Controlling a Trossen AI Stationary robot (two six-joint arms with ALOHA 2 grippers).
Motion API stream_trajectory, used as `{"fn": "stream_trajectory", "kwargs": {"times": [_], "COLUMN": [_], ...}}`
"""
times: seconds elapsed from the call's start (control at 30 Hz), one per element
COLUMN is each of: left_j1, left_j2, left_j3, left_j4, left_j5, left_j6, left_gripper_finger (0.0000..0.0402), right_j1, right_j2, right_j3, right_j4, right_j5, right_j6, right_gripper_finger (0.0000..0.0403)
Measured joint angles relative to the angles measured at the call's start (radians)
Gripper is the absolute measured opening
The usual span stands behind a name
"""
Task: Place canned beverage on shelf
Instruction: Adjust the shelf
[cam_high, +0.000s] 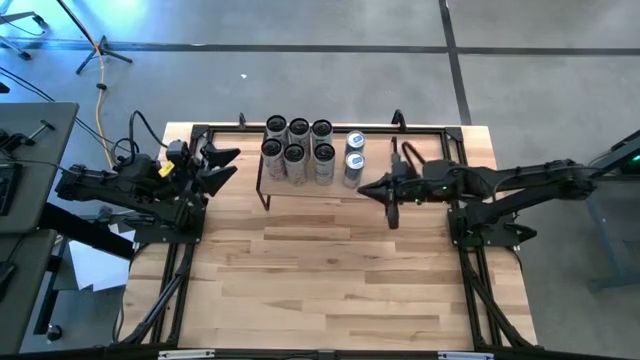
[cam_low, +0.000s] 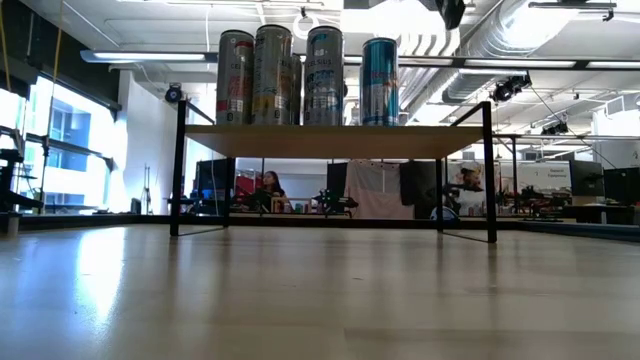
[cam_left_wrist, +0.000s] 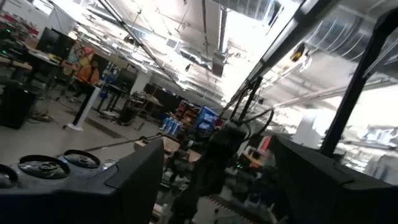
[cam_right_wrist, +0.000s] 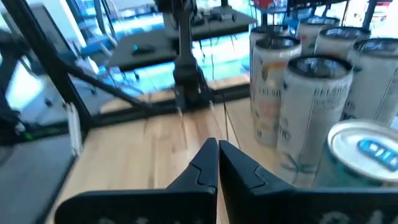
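We've got the cans (cam_high: 298, 152) all parked on the shelf (cam_high: 330, 186), which sits along the table's (cam_high: 330, 280) far edge: six grey ones bunched toward its left end, two blue-topped cans (cam_high: 353, 160) at the right end of the bunch. Our right gripper (cam_high: 391, 216) hangs just off the shelf's right front corner with its jaws pressed together and nothing in them; the left gripper (cam_high: 228, 166) sits by the shelf's left end, jaws apart, empty too. Our guess is these tall, thin-walled cans are stiff but dentable, slick and tippy, so we'd pinch one mid-body, squarely across the round wall.
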Motion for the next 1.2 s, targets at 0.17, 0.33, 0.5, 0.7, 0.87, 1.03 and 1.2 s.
{"fn": "stream_trajectory", "kwargs": {"times": [0.17,0.33,0.5,0.7,0.87,1.03,1.2], "left_j1": [0.0,0.0,0.0,0.0,0.0,0.005,0.046], "left_j2": [0.0,0.0,-0.001,-0.007,-0.008,-0.007,-0.007], "left_j3": [0.0,0.0,0.0,0.0,0.0,0.0,0.0], "left_j4": [-0.023,-0.03,-0.031,-0.028,-0.029,-0.03,-0.03], "left_j5": [-0.01,0.035,0.177,0.288,0.306,0.322,0.381], "left_j6": [0.052,0.055,0.046,0.047,0.072,0.098,0.102], "left_gripper_finger": [0.0254,0.0208,0.0113,0.0011,0.0002,0.0001,0.0], "right_j1": [-0.001,-0.001,-0.002,-0.002,-0.002,-0.002,-0.002], "right_j2": [-0.031,-0.03,-0.029,-0.029,-0.029,-0.029,-0.028], "right_j3": [0.02,0.027,0.027,0.027,0.027,0.027,0.027], "right_j4": [0.006,0.023,0.038,0.048,0.048,0.047,0.047], "right_j5": [-0.001,-0.004,0.026,0.072,0.074,0.073,0.073], "right_j6": [0.013,0.022,0.039,0.022,0.047,0.055,0.132], "right_gripper_finger": [0.0,0.0,0.0,0.0,0.0,0.0,0.0]}}
